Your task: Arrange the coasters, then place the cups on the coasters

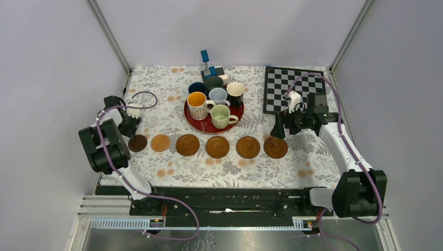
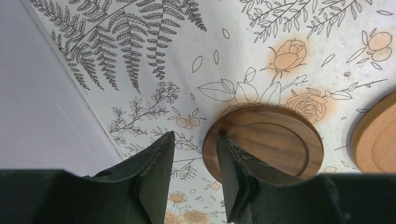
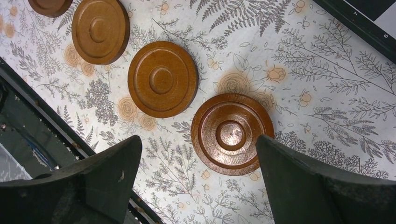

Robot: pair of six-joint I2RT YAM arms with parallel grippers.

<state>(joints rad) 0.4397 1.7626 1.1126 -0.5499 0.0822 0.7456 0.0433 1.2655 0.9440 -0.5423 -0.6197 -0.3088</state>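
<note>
Left claw (image 2: 194,138) stands low at the dark coaster (image 2: 271,144), the last one on the left of the row. Its jaws are partly spread: one finger (image 2: 233,163) lies over the rim of the disc, the other is outside on the flowered cloth (image 2: 140,56), and a strip of cloth shows between it and the rim. So it pinches nothing; the edge is only between the two jaws. I judge this pose serves an edge grip or a release, because such a flat disc offers only its rim.

Right claw (image 3: 197,140) hangs above the other end of the row, jaws spread fully and empty. The glossy end coaster (image 3: 232,134) is seen between its fingers and apart from them.

All six coasters (image 1: 217,147) lie flat on the counter (image 1: 172,172) in one line before the arms, near each other but not touching. The arranging seems nearly done. The cups (image 1: 222,116) are crowded on the red tray (image 1: 208,129) behind the row, none on a coaster yet. Because the row lies between tray and arms, I think each cup needs only a short way to its disc.
</note>
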